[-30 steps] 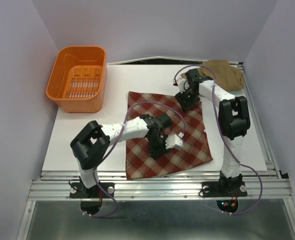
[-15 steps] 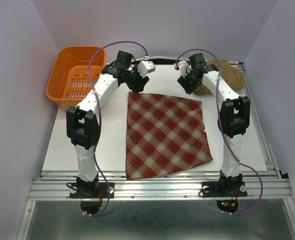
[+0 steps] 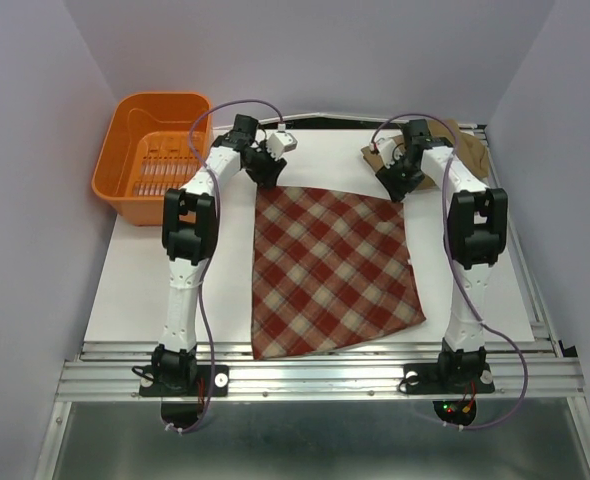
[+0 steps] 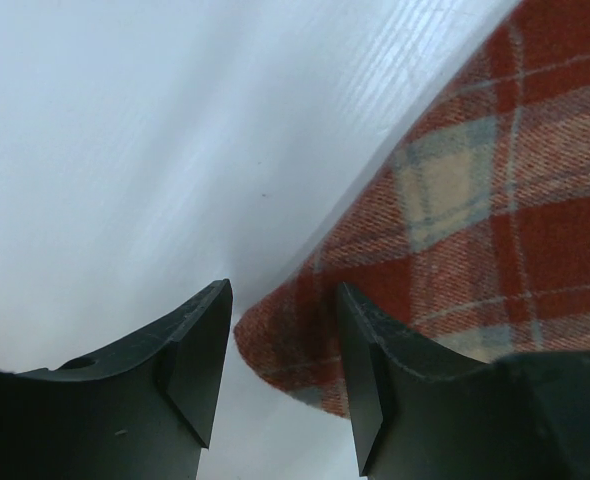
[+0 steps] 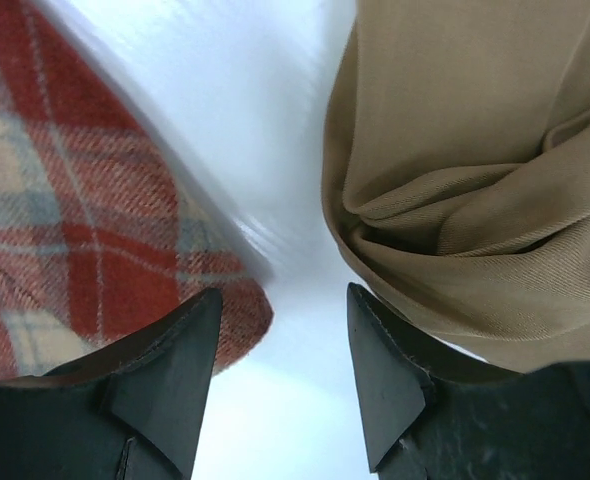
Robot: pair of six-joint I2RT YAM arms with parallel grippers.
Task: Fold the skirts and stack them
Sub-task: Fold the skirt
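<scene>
The red-and-cream plaid skirt [image 3: 330,265] lies spread flat in the middle of the white table. My left gripper [image 3: 263,178] is open at its far left corner; in the left wrist view the corner [image 4: 305,330] lies between the open jaws. My right gripper [image 3: 400,188] is open at the far right corner; in the right wrist view the plaid corner [image 5: 230,320] lies by the left finger and the bunched tan-brown skirt [image 5: 475,180] by the right finger. The tan-brown skirt [image 3: 467,150] sits at the far right corner of the table. The floral skirt is out of view.
An orange plastic basket [image 3: 155,155] stands at the far left of the table. The white table top [image 3: 150,290] ends at a metal rail along the near side. Purple walls close in on both sides.
The left arm swung from the middle of the plaid skirt to its far left corner. The right gripper shifted only slightly near the far right corner. The skirt now lies flatter.
</scene>
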